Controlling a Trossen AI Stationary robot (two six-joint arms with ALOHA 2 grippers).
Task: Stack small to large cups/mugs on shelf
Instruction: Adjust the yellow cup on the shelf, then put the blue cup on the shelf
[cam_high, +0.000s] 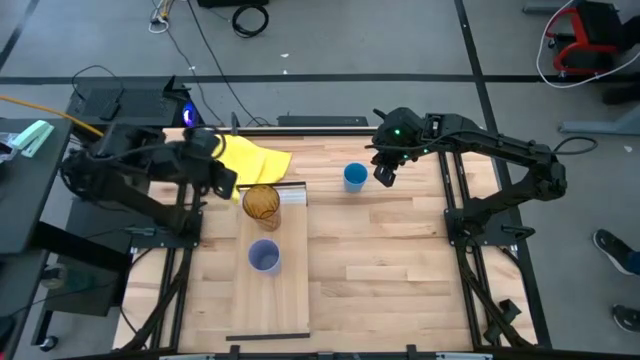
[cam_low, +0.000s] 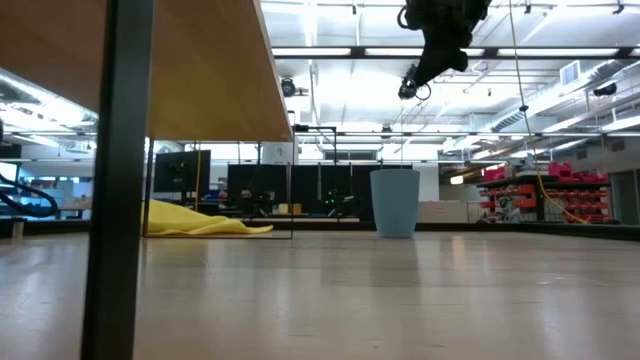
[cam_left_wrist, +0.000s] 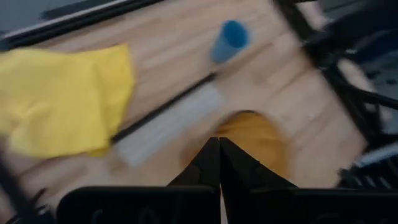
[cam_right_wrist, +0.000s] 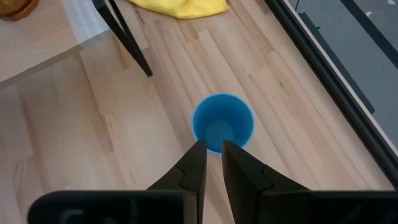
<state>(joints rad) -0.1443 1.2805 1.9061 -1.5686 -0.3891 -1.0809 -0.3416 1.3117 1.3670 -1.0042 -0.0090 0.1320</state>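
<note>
The amber cup (cam_high: 262, 203) and the lavender cup (cam_high: 264, 256) stand upright on the long pale shelf board (cam_high: 285, 300), the amber one near the board's far end by the white strip (cam_high: 292, 194). The bright blue cup (cam_high: 355, 177) stands upright on the tabletop to the right of the shelf. My left gripper (cam_high: 226, 183) is shut, just left of the amber cup (cam_left_wrist: 252, 140) and above it. My right gripper (cam_right_wrist: 212, 148) is open by a narrow gap, high above the blue cup (cam_right_wrist: 222, 123). The low view shows it clear of the cup (cam_low: 395, 202).
A yellow cloth (cam_high: 255, 160) lies on the table at the far side, behind the shelf's far end. The shelf stands raised on thin dark legs (cam_low: 120, 180). Bare tabletop (cam_high: 400, 270) lies to the right of the shelf and toward the near edge.
</note>
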